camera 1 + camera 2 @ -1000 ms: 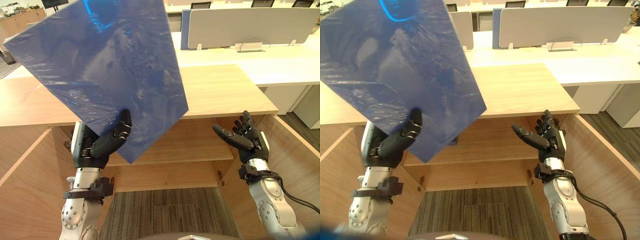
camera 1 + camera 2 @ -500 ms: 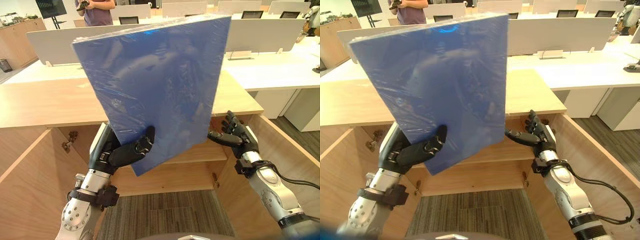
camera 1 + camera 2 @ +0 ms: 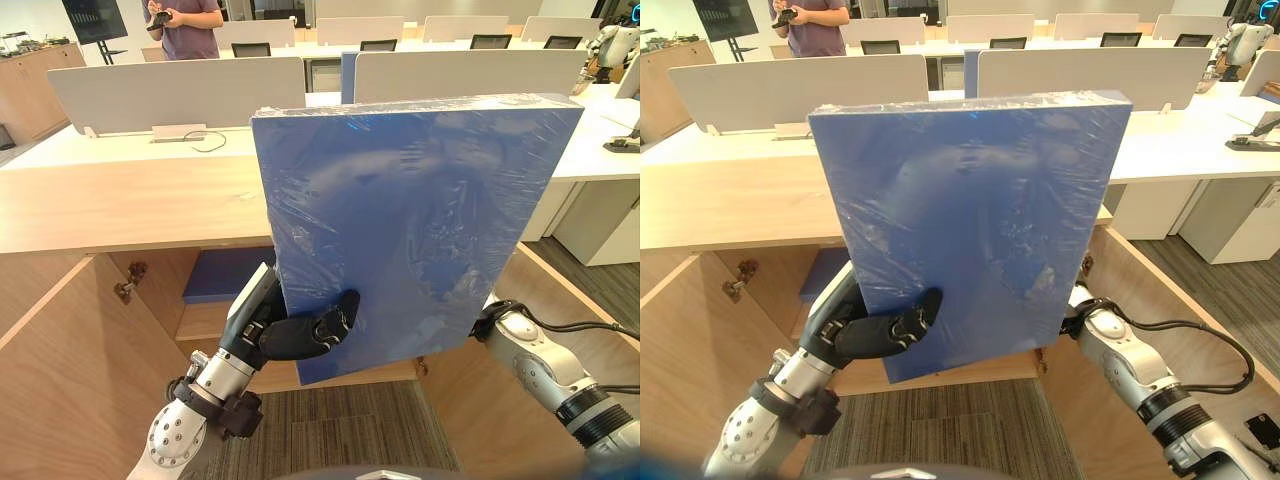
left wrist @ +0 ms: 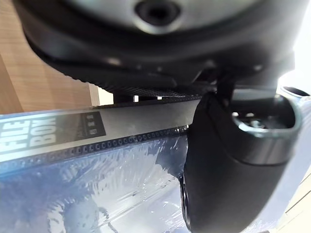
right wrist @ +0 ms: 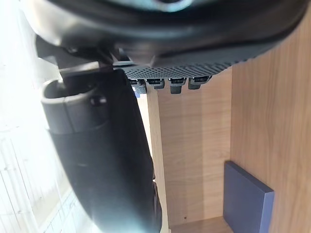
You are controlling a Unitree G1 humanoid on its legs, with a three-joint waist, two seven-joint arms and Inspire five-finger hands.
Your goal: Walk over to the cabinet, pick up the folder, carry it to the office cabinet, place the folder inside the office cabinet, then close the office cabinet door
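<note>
**Left eye view.** Folder (image 3: 420, 230): blue, plastic-wrapped, standing upright in the air before the open office cabinet (image 3: 120, 205). The left hand (image 3: 285, 335) is clamping its lower left corner, with the thumb lying across the front face. The right forearm (image 3: 530, 350) is passing behind the folder's lower right edge. A second blue item (image 3: 225, 275) is lying on the cabinet shelf. A person (image 3: 185, 20) is standing beyond the desk partitions (image 3: 180, 90).

**Right eye view.** Same arrangement; the folder is covering most of the cabinet opening.

**Left wrist view.** The left hand's thumb is pressing on the wrapped face, beside the grey spine strip (image 4: 97, 131).

**Right wrist view.** The right hand (image 5: 97, 145) is facing the cabinet's wooden interior. Whether it is gripping anything cannot be told.
</note>
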